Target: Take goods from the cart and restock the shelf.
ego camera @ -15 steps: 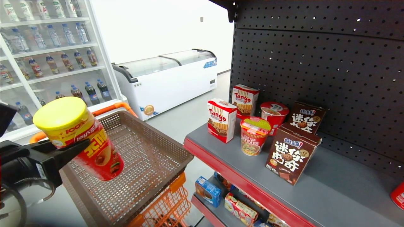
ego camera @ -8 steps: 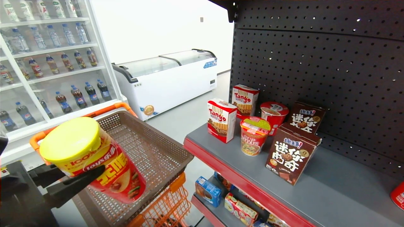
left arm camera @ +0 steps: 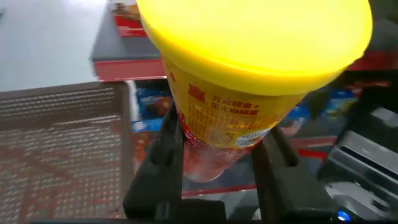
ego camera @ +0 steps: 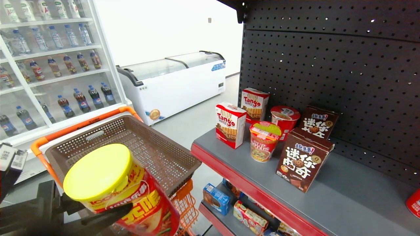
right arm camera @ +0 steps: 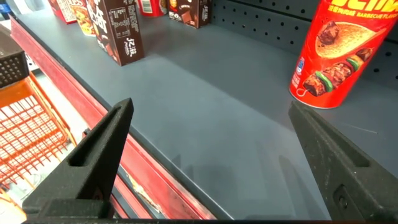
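Note:
A red chip can with a yellow lid (ego camera: 124,186) is held tilted at the lower left of the head view, in front of the cart's brown basket (ego camera: 157,154). My left gripper (ego camera: 98,209) is shut on the chip can (left arm camera: 249,99), one black finger on each side of the can's body. The grey shelf (ego camera: 344,196) with a red front edge lies to the right. My right gripper (right arm camera: 217,168) stands open above the shelf (right arm camera: 205,106), with nothing between its fingers. Another red chip can (right arm camera: 333,56) stands upright on the shelf beyond it.
On the shelf stand two wafer boxes (ego camera: 230,124), two noodle cups (ego camera: 264,141) and two brown cookie boxes (ego camera: 302,159). A red can edge (ego camera: 414,203) shows at far right. The orange cart frame (ego camera: 180,209), a lower shelf of goods (ego camera: 229,206), a drinks fridge (ego camera: 49,59) and a chest freezer (ego camera: 177,82) surround.
My left gripper has carried the chip can down and to the right, from above the basket's left side to in front of its near edge. The goods on the shelf have not moved.

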Tool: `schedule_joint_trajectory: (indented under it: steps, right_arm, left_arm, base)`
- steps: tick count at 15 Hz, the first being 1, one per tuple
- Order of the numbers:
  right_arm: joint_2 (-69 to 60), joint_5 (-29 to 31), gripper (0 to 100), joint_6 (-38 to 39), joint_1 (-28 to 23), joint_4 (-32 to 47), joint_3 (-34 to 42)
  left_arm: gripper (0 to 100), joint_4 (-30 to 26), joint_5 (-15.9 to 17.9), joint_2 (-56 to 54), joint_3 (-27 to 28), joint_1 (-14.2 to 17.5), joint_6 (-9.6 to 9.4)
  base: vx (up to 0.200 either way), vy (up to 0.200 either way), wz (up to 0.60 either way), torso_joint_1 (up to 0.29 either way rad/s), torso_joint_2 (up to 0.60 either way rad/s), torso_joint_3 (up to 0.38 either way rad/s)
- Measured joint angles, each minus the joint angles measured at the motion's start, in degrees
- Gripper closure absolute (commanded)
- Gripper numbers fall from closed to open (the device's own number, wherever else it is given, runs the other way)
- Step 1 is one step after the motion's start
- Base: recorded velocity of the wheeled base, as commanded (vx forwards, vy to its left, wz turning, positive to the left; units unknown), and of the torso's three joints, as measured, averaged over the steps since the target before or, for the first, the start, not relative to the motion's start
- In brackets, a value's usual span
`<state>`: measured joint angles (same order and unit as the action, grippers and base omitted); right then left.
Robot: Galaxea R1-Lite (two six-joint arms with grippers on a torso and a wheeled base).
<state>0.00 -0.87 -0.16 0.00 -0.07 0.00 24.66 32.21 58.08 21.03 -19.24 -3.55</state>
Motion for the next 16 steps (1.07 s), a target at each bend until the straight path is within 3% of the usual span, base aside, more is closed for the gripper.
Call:
schedule_joint_trajectory:
  steps: [4, 16]
  right_arm:
    - [0.0, 0.0, 0, 0.0, 0.0, -0.02, 0.0]
    - [0.0, -0.09, 0, 0.0, 0.0, 0.0, 0.0]
  left_arm:
    - [100, -0.5, 0.79, 0.88, -0.24, -3.89, 0.11]
    - [100, -0.26, 1.23, 5.16, 2.18, -7.06, 0.11]
  base:
    - [0.0, 0.0, -0.6, -0.004, 0.0, 0.005]
    - [0.0, 0.0, -0.6, 0.003, 0.0, 0.001]
